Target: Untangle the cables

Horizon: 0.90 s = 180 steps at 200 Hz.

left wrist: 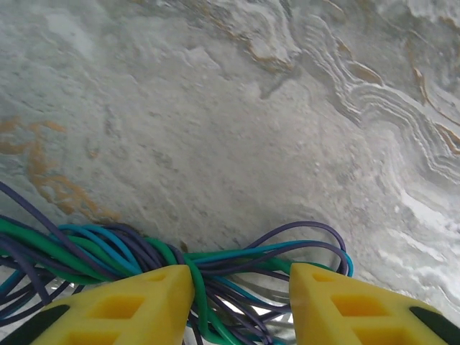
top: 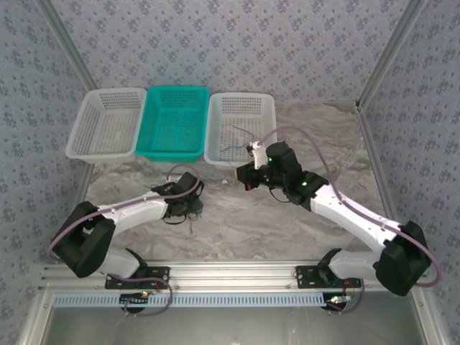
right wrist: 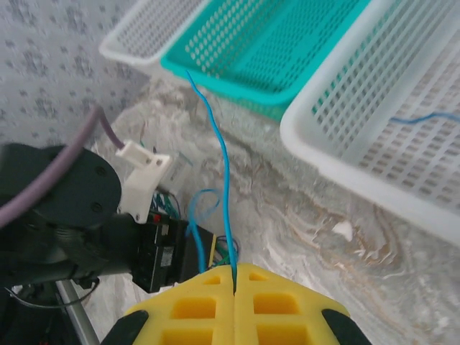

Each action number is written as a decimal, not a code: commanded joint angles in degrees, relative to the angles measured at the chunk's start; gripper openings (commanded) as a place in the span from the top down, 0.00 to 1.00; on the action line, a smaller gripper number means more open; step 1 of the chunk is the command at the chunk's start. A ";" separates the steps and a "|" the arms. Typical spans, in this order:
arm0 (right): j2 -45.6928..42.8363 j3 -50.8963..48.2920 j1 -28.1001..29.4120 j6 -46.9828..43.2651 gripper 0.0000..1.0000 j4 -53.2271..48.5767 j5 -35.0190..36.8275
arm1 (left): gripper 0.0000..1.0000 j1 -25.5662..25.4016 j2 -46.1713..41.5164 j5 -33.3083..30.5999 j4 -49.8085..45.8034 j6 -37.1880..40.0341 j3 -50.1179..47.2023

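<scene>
Now right gripper [right wrist: 234, 272] pinches a blue cable [right wrist: 224, 180] tight; left gripper [left wrist: 241, 277] stands spread over tangled cables [left wrist: 108, 248] on the worktop [left wrist: 215, 108]

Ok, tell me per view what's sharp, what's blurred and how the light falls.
Top view: even, soft light, faint shadows on the table, everything sharp. Left wrist view: the table is crisp further off, while the wire bundle and the yellow fingers look soft. Right wrist view: the blue wire reads clearly, the teal basket behind it is slightly blurred.
</scene>
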 commanded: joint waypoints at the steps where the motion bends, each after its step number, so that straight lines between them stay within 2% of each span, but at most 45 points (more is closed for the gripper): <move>1: -3.90 3.49 -2.13 0.45 1.00 -2.65 1.00 | 0.59 0.86 -0.04 -3.04 -3.92 -1.36 -2.58; 40: -4.70 12.10 -5.49 -2.51 1.00 -1.49 6.13 | 0.58 0.86 -7.80 -3.99 -1.98 1.36 -2.92; 63: -0.79 17.38 -8.38 -3.05 1.00 1.62 7.47 | 0.51 0.86 -16.44 -3.90 0.22 3.97 -3.84; 83: 5.40 21.77 -10.77 -2.52 1.00 1.06 7.59 | 0.48 0.86 -23.98 -5.58 -1.87 5.24 -3.61; 123: 20.24 30.75 -14.49 -0.97 1.00 -4.19 7.97 | 0.45 1.27 -34.55 -9.83 -14.15 4.31 -2.21; 147: 29.22 33.06 -16.45 0.73 1.00 -2.58 6.85 | 0.45 2.03 -37.86 -10.12 -17.05 1.67 -4.07; 180: 42.69 42.16 -17.63 1.03 1.00 -8.63 2.02 | 0.43 4.45 -39.09 -9.53 -17.49 -2.03 -7.35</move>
